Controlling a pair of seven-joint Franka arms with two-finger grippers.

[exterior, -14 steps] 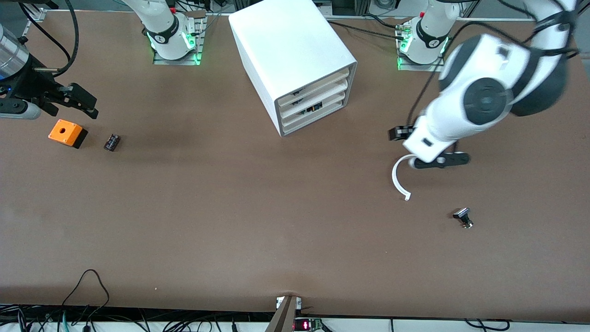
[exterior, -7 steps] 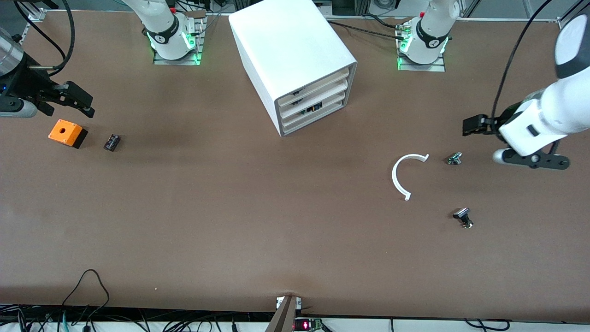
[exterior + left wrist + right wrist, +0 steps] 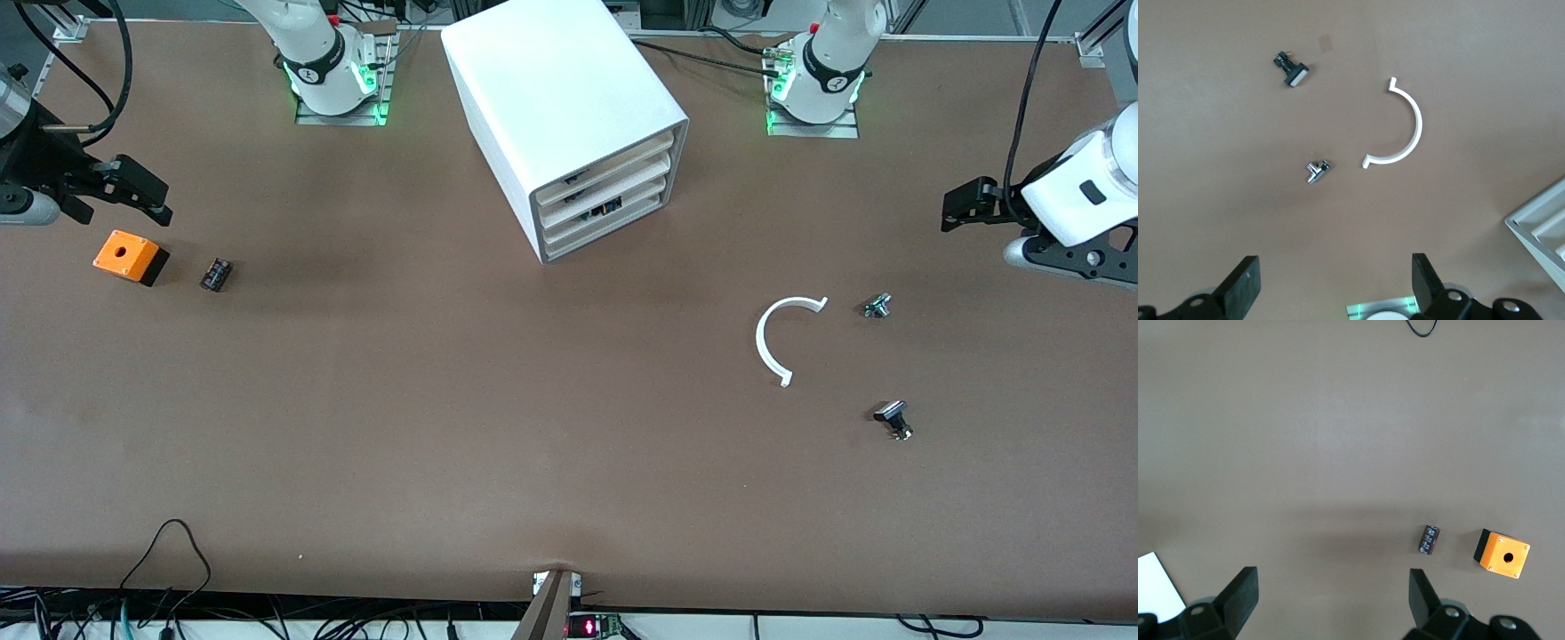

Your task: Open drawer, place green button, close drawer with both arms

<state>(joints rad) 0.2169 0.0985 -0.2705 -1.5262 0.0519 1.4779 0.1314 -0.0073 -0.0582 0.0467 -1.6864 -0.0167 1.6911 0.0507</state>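
At the table's three o'clock edge, as the front view reads, the left end effector hangs in the air with its fingers spread wide and nothing between them. The right end effector hangs the same way at the nine o'clock edge, wide open and empty, just above an orange box and a small dark part.

The cabinet stands at twelve o'clock between the two arm bases. Its three drawers are all shut. Their cream fronts face about five o'clock, so each would slide out along a line from eleven to five. The fronts lie roughly at nine o'clock from the left end effector and at three o'clock from the right one. The left looks nearer, and the fronts turn toward its end of the table, so it seems better placed for a pull.

No green-capped button shows anywhere on the table. It may lie inside a shut drawer, but I cannot tell.

Bare table lies in front of the drawers toward five o'clock. Farther along that line rests a white curved strip, with a silver part beside it at three o'clock and a black pale-capped part at five. All three are well apart from the cabinet and should clear a sliding drawer.
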